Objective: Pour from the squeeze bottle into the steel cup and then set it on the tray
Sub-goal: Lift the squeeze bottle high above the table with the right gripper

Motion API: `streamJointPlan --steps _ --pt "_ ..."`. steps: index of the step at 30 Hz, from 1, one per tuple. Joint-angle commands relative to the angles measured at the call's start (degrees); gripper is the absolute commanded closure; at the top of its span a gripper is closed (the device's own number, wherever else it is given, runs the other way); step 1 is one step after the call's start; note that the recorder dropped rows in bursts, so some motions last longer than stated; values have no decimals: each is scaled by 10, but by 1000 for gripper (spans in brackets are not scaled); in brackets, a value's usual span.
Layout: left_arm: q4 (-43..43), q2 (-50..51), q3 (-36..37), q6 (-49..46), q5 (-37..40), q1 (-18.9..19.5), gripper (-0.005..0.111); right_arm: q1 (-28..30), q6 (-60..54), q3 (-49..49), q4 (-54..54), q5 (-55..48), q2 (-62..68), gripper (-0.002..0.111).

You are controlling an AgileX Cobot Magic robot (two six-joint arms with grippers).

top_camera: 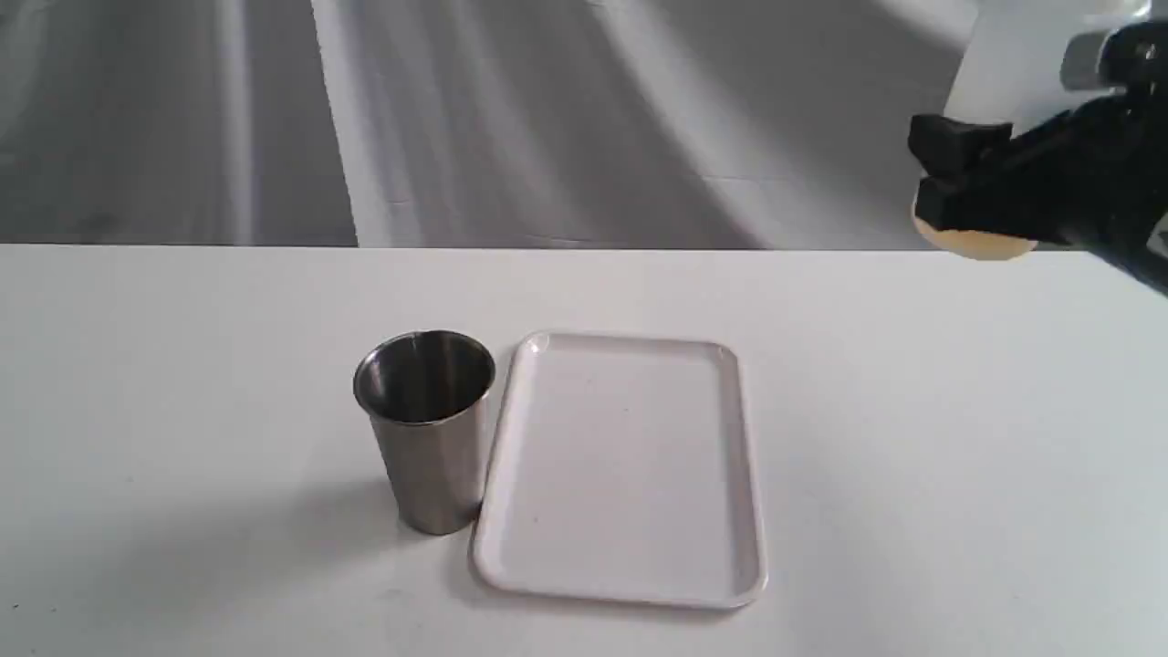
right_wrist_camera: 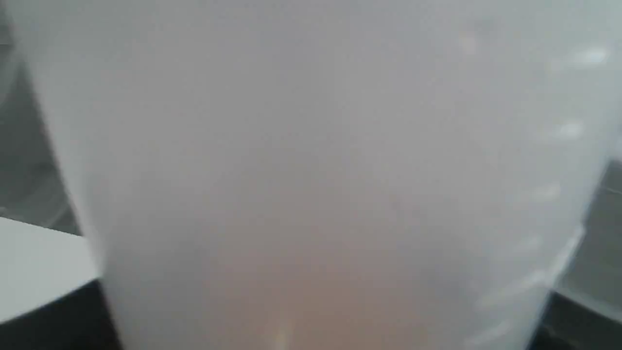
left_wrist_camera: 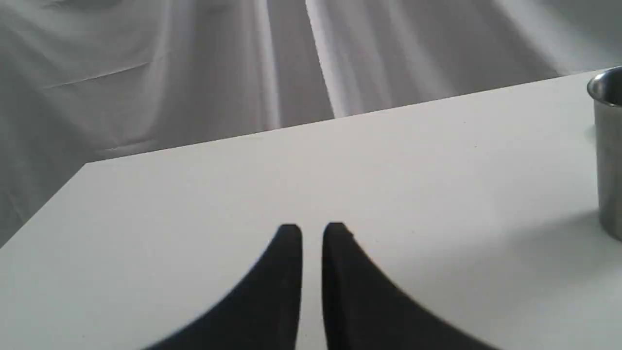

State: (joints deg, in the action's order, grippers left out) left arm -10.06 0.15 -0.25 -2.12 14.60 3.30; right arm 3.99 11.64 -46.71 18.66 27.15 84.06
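Observation:
The steel cup (top_camera: 424, 429) stands upright on the white table, its side touching or nearly touching the left rim of the white tray (top_camera: 620, 465). The tray is bare. At the far right, raised above the table's back edge, my right gripper (top_camera: 949, 169) is shut on the squeeze bottle (top_camera: 1013, 73), whose base shows amber liquid; its nozzle is out of frame. That bottle (right_wrist_camera: 311, 170) fills the right wrist view as a whitish blur. My left gripper (left_wrist_camera: 312, 228) hovers low over the table, shut and holding nothing, with the cup (left_wrist_camera: 610, 155) off to one side.
The table's (top_camera: 912, 411) far edge runs across the exterior view with grey draped cloth (top_camera: 547, 119) behind it. A table corner (left_wrist_camera: 87, 165) shows in the left wrist view.

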Motion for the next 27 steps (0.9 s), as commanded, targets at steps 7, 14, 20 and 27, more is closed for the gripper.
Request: streamJointPlan --steps 7,14,20,27 --pt "0 -1 3 2 -7 1 98 -73 -4 -109 18 -163 -71 108" --pt "0 -1 3 4 -7 1 98 -115 -47 -173 23 -278 -76 108" --pt "0 -1 3 4 -7 1 98 -121 -61 -194 31 -327 -76 108" --pt "0 -1 3 3 -7 1 98 -121 -67 -194 69 -331 -76 108"
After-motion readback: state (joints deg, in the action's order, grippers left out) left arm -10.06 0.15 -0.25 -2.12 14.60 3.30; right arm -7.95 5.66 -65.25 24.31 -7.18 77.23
